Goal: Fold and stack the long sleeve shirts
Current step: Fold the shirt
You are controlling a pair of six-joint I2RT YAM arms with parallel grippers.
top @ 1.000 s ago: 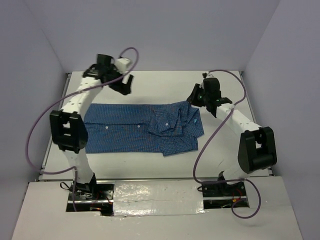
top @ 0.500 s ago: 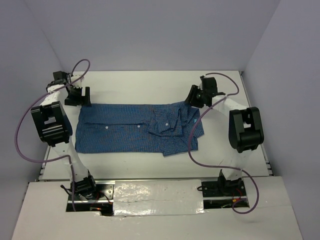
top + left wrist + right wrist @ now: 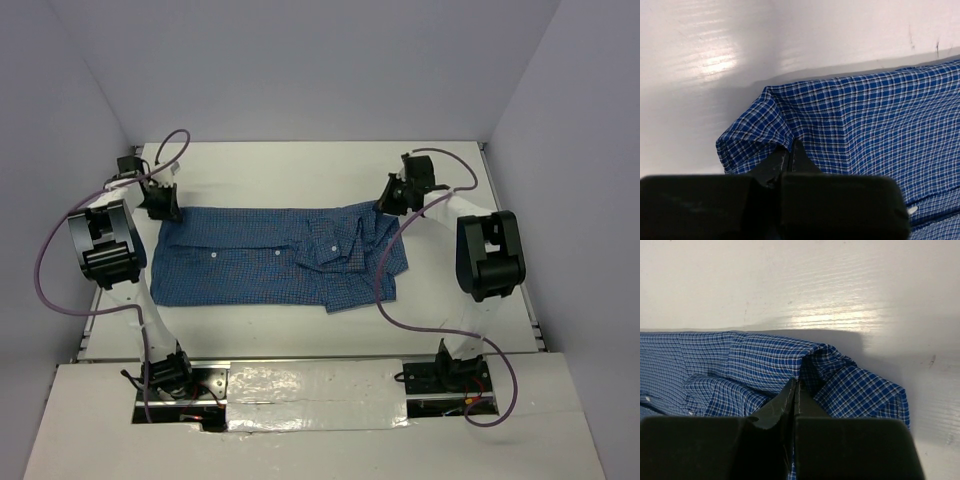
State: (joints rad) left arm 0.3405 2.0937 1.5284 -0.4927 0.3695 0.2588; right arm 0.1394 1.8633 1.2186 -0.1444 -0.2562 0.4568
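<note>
Left end effector (image 3: 165, 211) dropped to shirt (image 3: 250, 262) corner; it and right end effector (image 3: 386, 205) pinch cloth on white table (image 3: 300, 170).

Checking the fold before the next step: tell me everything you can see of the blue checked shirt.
The shirt is blue, finely checked woven cloth with small white buttons. It lies flat on the white table as a long band running left to right, rumpled at the right end. The left tool pinches its far-left corner, the right tool its far-right corner, both shut on cloth.
</note>
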